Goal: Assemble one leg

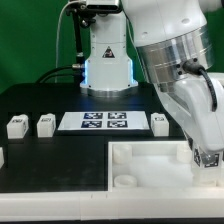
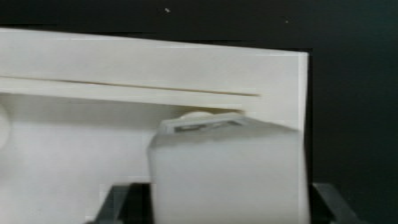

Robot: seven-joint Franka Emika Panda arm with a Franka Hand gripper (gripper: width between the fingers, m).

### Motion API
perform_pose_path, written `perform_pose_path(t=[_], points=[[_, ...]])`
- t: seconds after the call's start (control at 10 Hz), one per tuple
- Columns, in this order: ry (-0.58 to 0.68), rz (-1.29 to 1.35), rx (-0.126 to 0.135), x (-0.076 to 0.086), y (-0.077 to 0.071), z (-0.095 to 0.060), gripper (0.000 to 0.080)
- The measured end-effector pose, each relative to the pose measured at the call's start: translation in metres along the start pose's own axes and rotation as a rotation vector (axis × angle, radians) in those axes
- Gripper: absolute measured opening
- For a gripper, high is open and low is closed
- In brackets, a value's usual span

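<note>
In the wrist view my gripper (image 2: 226, 208) is shut on a white leg (image 2: 222, 165). The dark fingers (image 2: 128, 205) stand on either side of it. The leg's far end meets the edge of the large white panel (image 2: 107, 70), by a corner socket. In the exterior view the gripper (image 1: 207, 156) is low over the panel (image 1: 150, 160) at its right end, and the held leg shows below the gripper. Three more legs lie on the black table: two at the exterior view's left (image 1: 16, 125) (image 1: 45, 124) and one right of the middle (image 1: 160, 122).
The marker board (image 1: 105, 121) lies flat between the loose legs. The robot base (image 1: 108, 60) stands behind it. A small white part (image 1: 2, 157) shows at the exterior view's left edge. The table's front edge runs just below the panel.
</note>
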State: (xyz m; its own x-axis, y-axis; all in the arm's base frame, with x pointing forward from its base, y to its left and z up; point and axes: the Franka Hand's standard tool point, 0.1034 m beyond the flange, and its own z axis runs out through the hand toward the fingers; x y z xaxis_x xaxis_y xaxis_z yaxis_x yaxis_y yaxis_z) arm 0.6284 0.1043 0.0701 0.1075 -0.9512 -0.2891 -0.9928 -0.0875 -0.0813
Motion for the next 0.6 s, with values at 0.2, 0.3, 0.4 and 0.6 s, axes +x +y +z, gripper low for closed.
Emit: perform_pose_path(t=[0.2, 0.3, 0.4, 0.6], points=[[0.003, -0.088, -0.002, -0.0004, 0.0002, 0.0006, 0.0415], [0.010, -0.238, -0.010, -0.0027, 0.0003, 0.0008, 0.0551], [0.029, -0.437, -0.023, -0.0056, -0.0008, -0.0003, 0.0621], [0.037, -0.639, -0.033, -0.0067, -0.0006, 0.0004, 0.0644]])
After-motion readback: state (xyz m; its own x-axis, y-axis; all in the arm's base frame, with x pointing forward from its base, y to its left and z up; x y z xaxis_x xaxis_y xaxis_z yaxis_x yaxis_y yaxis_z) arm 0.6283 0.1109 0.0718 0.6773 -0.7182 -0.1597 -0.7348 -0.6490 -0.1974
